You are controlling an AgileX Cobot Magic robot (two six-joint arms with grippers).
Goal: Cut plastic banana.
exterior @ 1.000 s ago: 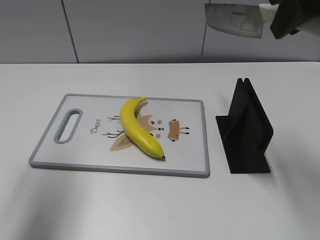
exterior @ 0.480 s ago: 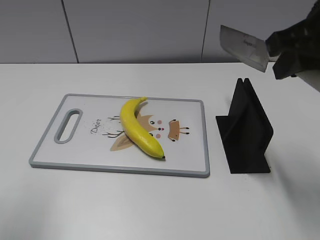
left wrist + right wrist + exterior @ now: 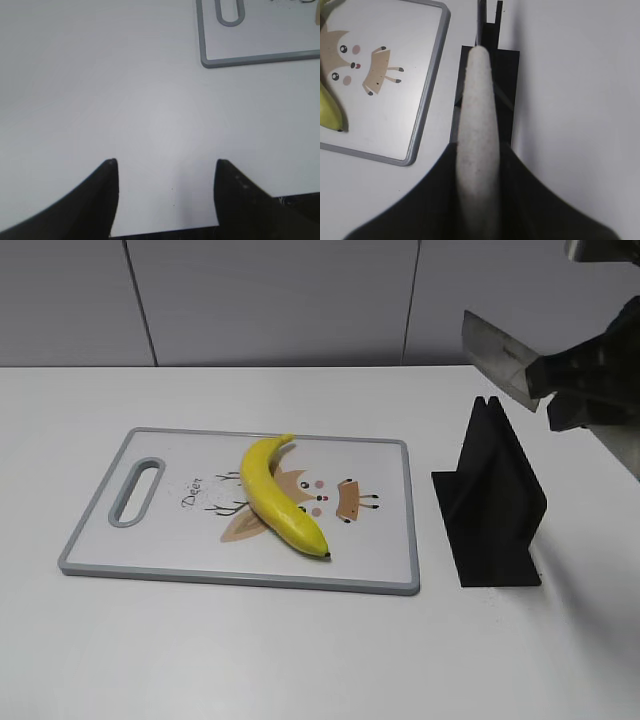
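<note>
The yellow plastic banana (image 3: 275, 495) lies whole on the grey-rimmed cutting board (image 3: 385, 540), dark tip toward the front. Its edge shows in the right wrist view (image 3: 329, 110). My right gripper (image 3: 585, 380) is shut on the pale handle (image 3: 479, 125) of a cleaver. Its blade (image 3: 497, 355) is tilted in the air just above the black knife stand (image 3: 490, 500), to the right of the board. My left gripper (image 3: 165, 162) is open and empty over bare table, near the board's handle corner (image 3: 250, 61). It is out of the exterior view.
The black knife stand also shows under the cleaver handle in the right wrist view (image 3: 506, 65). The board's printed face (image 3: 395, 60) lies to its left. White table (image 3: 300, 660) surrounds the board, with a grey wall behind.
My right gripper has carried the cleaver down and to the right, tilting the blade, from high near the wall to just above the knife stand. The banana and board have not moved.
</note>
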